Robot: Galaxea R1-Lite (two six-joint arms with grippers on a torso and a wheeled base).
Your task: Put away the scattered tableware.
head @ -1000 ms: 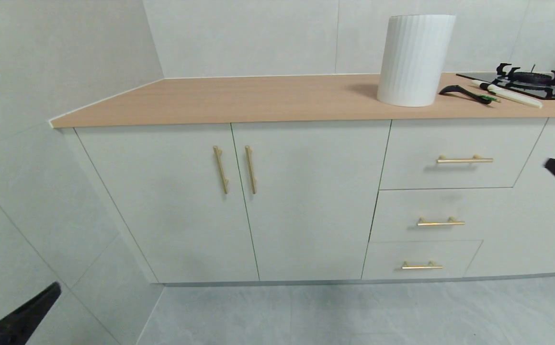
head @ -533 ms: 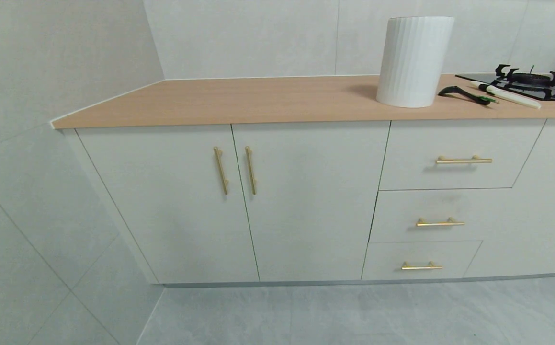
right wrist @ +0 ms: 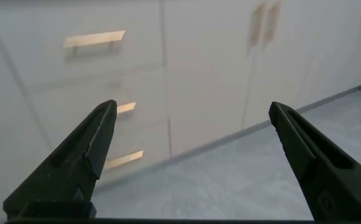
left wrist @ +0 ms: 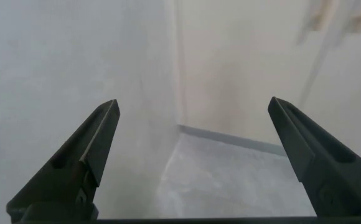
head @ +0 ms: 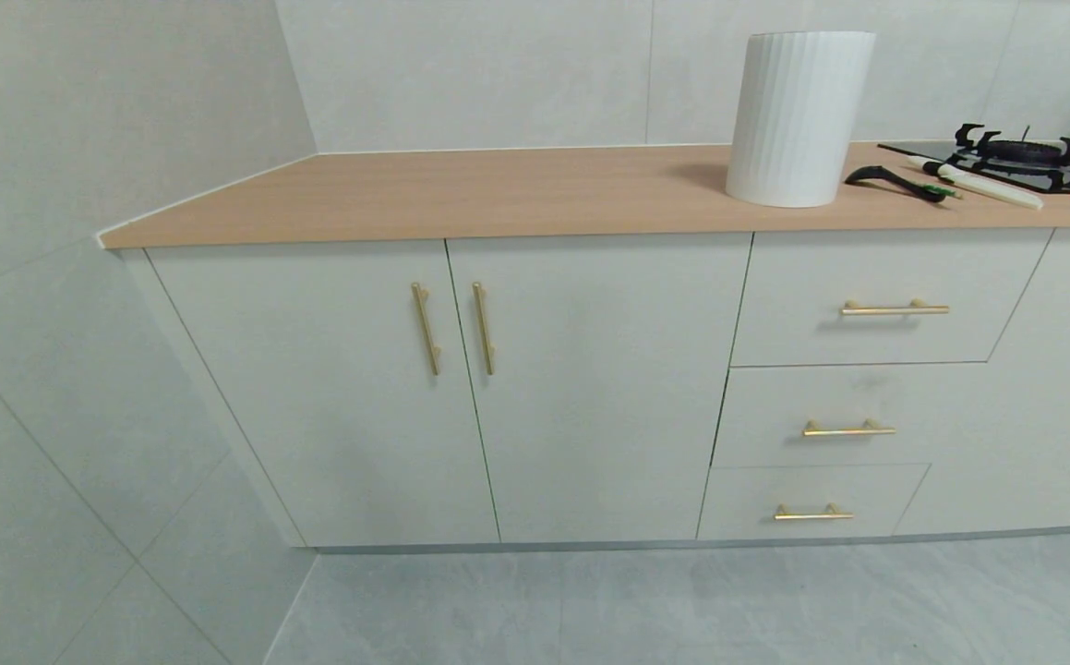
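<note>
On the wooden counter (head: 461, 189) stands a tall white ribbed container (head: 798, 115). Just right of it lie a black ladle (head: 895, 180) and a white-handled utensil with a green part (head: 978, 182). My left gripper (left wrist: 193, 112) is open and low, facing the corner where wall, cabinet and floor meet. My right gripper (right wrist: 193, 115) is open too, held low in front of the cabinet drawers (right wrist: 93, 40). Nothing sits between either pair of fingers.
A black gas hob (head: 1028, 152) lies at the counter's far right. Below are two cabinet doors with gold handles (head: 451, 328) and three drawers with gold handles (head: 895, 308). A tiled wall closes the left side. Grey floor (head: 682, 610) lies in front.
The dark tips of both grippers, seen one second ago at the head view's lower left and right edge, have dropped out of that view. The counter items have not moved.
</note>
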